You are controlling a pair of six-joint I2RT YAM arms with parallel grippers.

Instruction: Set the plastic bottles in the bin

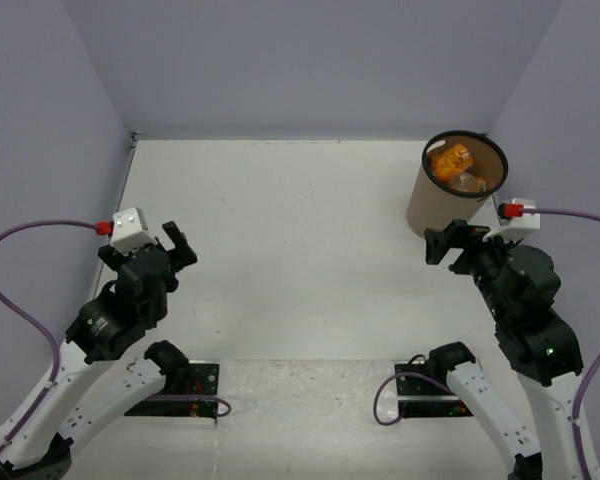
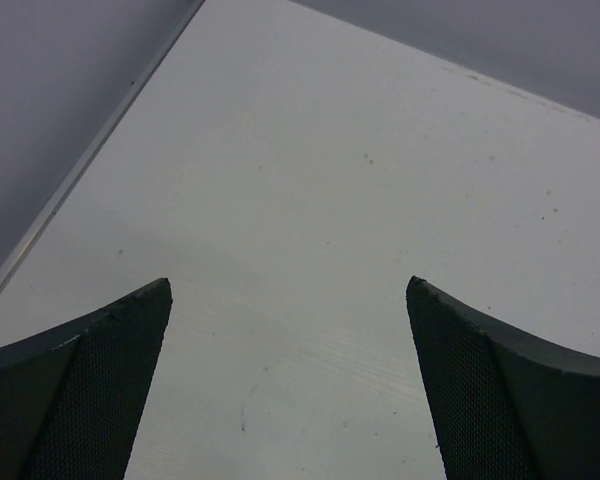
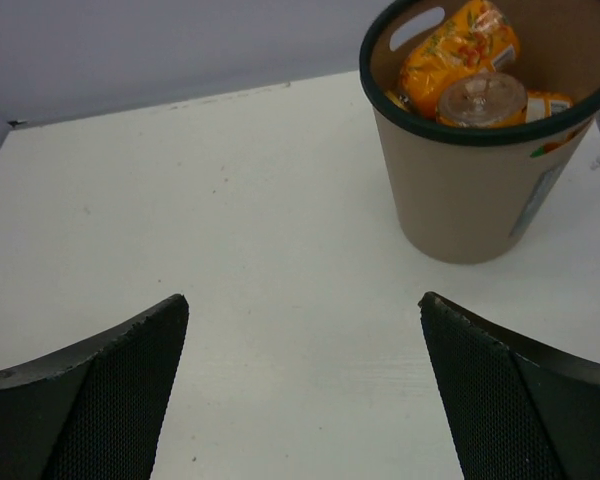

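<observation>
The tan bin [image 1: 432, 205] with a black rim stands at the far right of the table; it also shows in the right wrist view [image 3: 470, 195]. Inside it lie orange bottles [image 3: 458, 48] and a clear whitish bottle [image 3: 480, 98]; the orange ones show from above too [image 1: 450, 160]. No green bottle shows. No bottle lies on the table. My right gripper [image 1: 448, 243] [image 3: 302, 300] is open and empty, just near-side of the bin. My left gripper [image 1: 175, 245] is open and empty over the left of the table [image 2: 288, 285].
The white table [image 1: 300, 240] is walled by grey panels at the back and both sides. Black mounting plates [image 1: 180, 385] sit at the near edge by the arm bases. Purple cables trail from both wrists.
</observation>
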